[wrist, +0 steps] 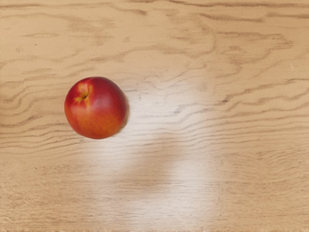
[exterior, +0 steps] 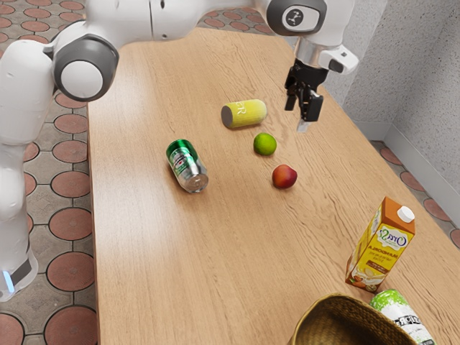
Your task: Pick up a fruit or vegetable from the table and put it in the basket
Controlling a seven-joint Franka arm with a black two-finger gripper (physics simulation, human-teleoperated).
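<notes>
"Above the table (exterior: 162, 251), how is your gripper (exterior: 297, 116) standing?"

"You're holding nothing yet; its fingers are standing spread, with nothing showing between them."

"And where is your fruit lying?"

"You're looking at two choices. Your peach (exterior: 284, 177) is resting on the wood, and your lime (exterior: 264, 144) is sitting near it, just by the yellow can (exterior: 244, 113). Your wrist view is catching the peach (wrist: 96, 108) too, so you're probably going for that one, though you're only guessing."

"So how far along are you getting?"

"You're only starting, it's seeming. Both fruits are lying outside the basket (exterior: 306, 320), so the grasp, the lift, the carry and the release are all still waiting for you."

"What is the next move asking of you?"

"You're needing to bring the hand over the peach and down around it. Later you're carrying it towards the basket, and there you're minding the carton (exterior: 382, 244) and the green-and-white can (exterior: 402, 316), which are standing and lying close by."
</notes>
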